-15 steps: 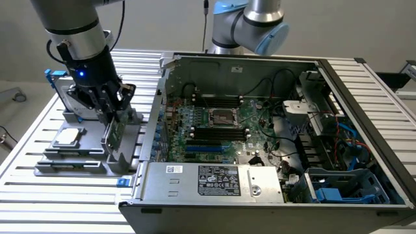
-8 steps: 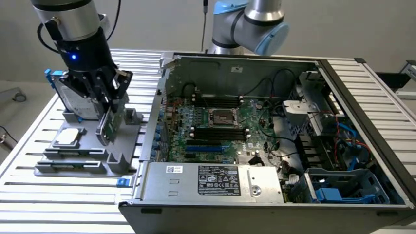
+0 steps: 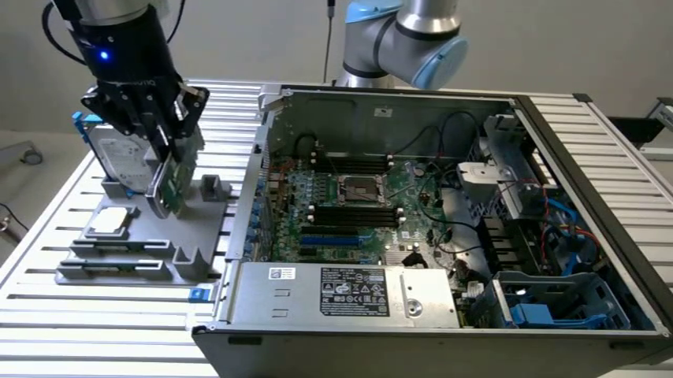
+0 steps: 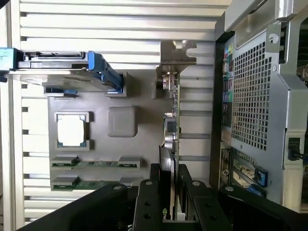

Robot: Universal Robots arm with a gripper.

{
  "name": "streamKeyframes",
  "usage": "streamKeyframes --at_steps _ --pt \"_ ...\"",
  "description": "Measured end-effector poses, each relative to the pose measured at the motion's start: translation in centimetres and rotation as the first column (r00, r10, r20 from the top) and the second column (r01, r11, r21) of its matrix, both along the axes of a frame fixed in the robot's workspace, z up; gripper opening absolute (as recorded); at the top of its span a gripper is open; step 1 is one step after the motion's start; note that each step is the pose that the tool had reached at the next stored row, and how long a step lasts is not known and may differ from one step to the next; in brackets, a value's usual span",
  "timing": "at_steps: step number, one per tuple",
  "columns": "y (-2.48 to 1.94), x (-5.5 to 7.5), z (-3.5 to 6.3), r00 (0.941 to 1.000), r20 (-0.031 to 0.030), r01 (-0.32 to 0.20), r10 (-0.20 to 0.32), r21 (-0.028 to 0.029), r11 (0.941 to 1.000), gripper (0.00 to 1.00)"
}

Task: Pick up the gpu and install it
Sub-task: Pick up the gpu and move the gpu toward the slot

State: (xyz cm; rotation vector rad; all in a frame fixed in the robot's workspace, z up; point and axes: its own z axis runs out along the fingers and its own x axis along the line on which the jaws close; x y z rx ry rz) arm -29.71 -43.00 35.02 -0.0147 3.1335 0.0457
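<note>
A: 1 gripper, its jaws closed narrowly on the gpu, which hangs edge-down over the grey fixture, just beside the hard drive. What risks do we flag?
B: 2. We judge the thin card could tilt or slip in so slim a grip, and a sideways swing could strike the hard drive or the case wall.
A: And what is unclear?
B: We cannot tell whether its lower edge is free of the fixture. The slot on the motherboard is hard to make out.
</note>
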Motion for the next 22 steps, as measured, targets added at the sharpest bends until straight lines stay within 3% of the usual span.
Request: streamKeyframes --at_steps 6,8,16,18,22 --pt "-0.01 0.2 2.72 1.0 0.0 -0.004 0.004 0.0003 1.0 0.26" --pt "-0.02 0.7 3.37 1.0 -0.0003 -0.006 0.006 0.0045 1.0 0.26" --pt "-0.07 4.2 4.06 1.0 -0.0001 -0.008 0.008 0.0279 0.9996 0.26" --pt "-0.07 5.2 4.44 1.0 -0.0001 -0.008 0.008 0.0292 0.9995 0.26" --pt "-0.07 7.0 6.08 1.0 -0.0006 -0.009 0.009 0.03 0.9995 0.26"
